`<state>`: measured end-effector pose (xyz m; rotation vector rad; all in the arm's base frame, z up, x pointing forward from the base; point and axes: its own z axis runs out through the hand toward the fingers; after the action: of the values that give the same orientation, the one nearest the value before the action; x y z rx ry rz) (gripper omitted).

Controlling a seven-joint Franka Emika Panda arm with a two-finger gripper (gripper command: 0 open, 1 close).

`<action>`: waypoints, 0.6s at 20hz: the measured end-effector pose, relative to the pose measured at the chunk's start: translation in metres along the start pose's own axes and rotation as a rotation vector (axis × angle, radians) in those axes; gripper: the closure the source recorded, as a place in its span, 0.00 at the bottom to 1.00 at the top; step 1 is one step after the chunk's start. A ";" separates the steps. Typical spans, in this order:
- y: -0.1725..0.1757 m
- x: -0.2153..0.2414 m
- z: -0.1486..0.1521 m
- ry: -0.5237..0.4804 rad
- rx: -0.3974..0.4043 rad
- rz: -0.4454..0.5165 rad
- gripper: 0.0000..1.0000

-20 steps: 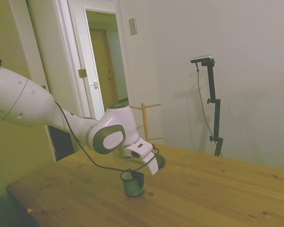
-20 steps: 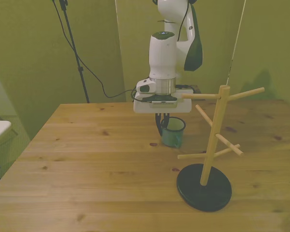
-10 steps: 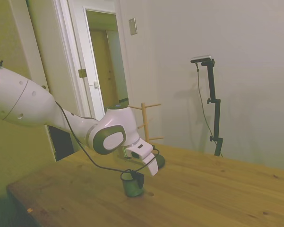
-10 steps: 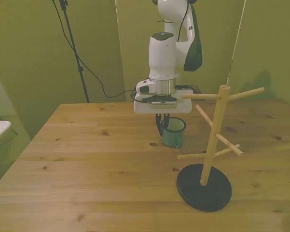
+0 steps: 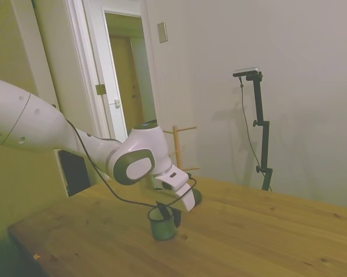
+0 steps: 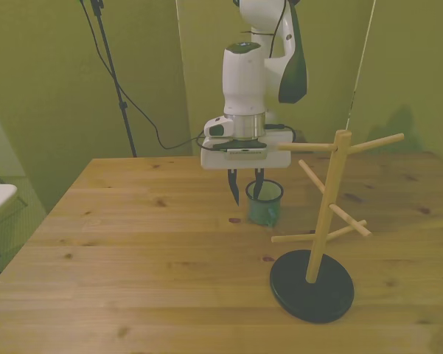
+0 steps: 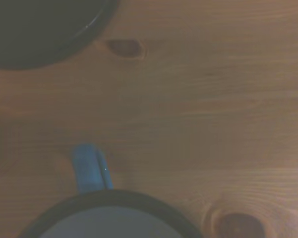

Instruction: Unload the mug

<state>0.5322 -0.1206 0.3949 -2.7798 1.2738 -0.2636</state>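
Front view shows you the claw (image 6: 245,194) open with nothing in it, one finger inside the mug (image 6: 265,203), which stands upright on the table (image 6: 133,251) beside the wooden rack (image 6: 318,221).

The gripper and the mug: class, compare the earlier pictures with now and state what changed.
The gripper has opened, letting the mug go; one finger is still down inside it. The mug stands upright on the table where it was, and the wooden mug tree has not moved.
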 end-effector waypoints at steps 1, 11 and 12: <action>-0.002 0.001 -0.004 -0.006 0.001 0.002 0.00; -0.031 0.003 -0.076 -0.046 0.048 -0.002 0.00; -0.036 -0.002 -0.082 -0.045 0.037 -0.002 0.00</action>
<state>0.5430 -0.0950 0.4805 -2.7404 1.2435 -0.2209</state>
